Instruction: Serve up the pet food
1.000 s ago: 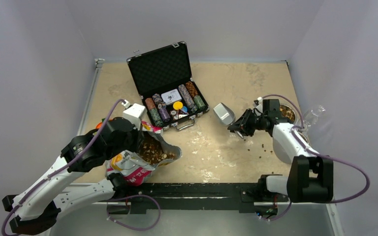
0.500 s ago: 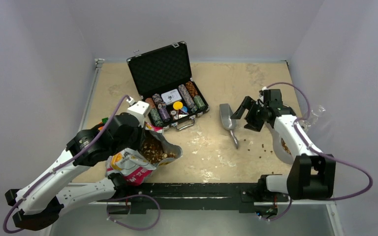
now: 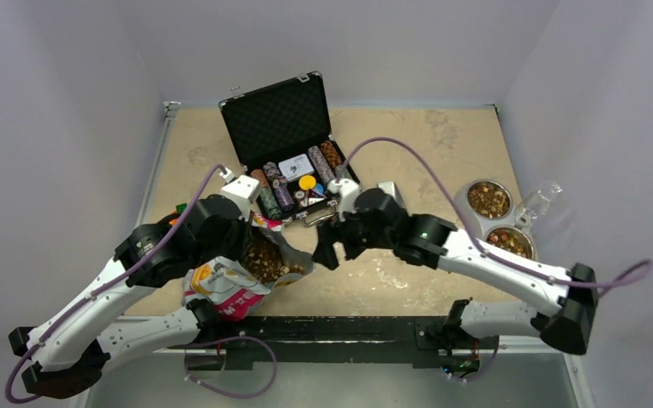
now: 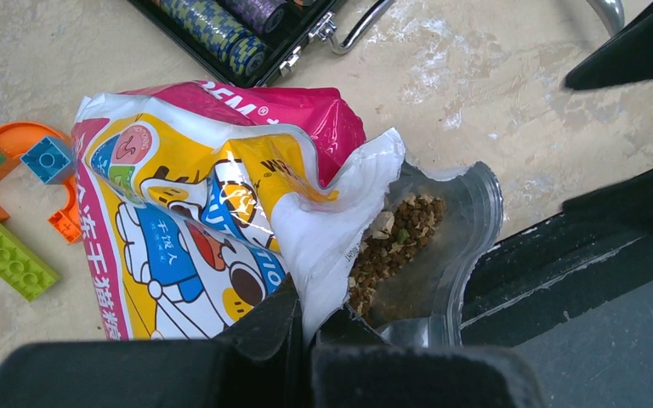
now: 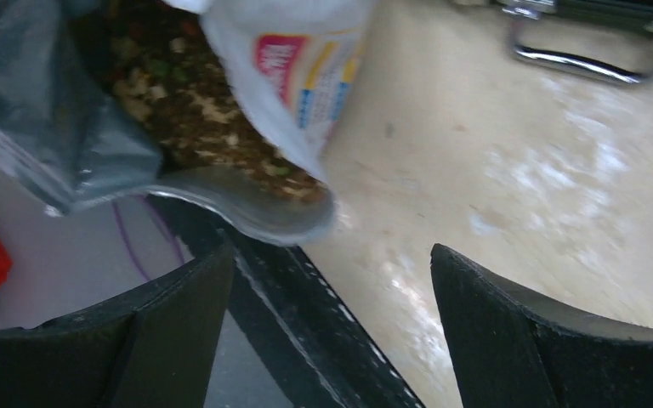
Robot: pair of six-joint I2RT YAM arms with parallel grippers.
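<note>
The pet food (image 4: pixel 395 242) is brown kibble lying in the open mouth of a printed white, pink and yellow bag (image 4: pixel 221 187). My left gripper (image 4: pixel 309 319) is shut on the bag's white top edge and holds it near the table's front left (image 3: pixel 247 272). My right gripper (image 5: pixel 332 255) stands open with nothing between its fingers, just right of the bag's mouth (image 5: pixel 247 204) and well above the table (image 3: pixel 332 251). More kibble fills two steel bowls (image 3: pixel 488 198) at the right. A grey scoop (image 3: pixel 388 188) lies behind the right arm, mostly hidden.
An open black case of poker chips (image 3: pixel 293 153) stands at mid-back, its handle (image 5: pixel 574 64) near my right gripper. Toy bricks (image 4: pixel 4 251) lie left of the bag. A glass piece (image 3: pixel 544 197) stands by the bowls. The black front rail (image 3: pixel 340 327) runs below the bag.
My right gripper opened and left the scoop on the table by the case. The right arm then swung left across the table to the bag's mouth. The left arm and bag stayed put.
</note>
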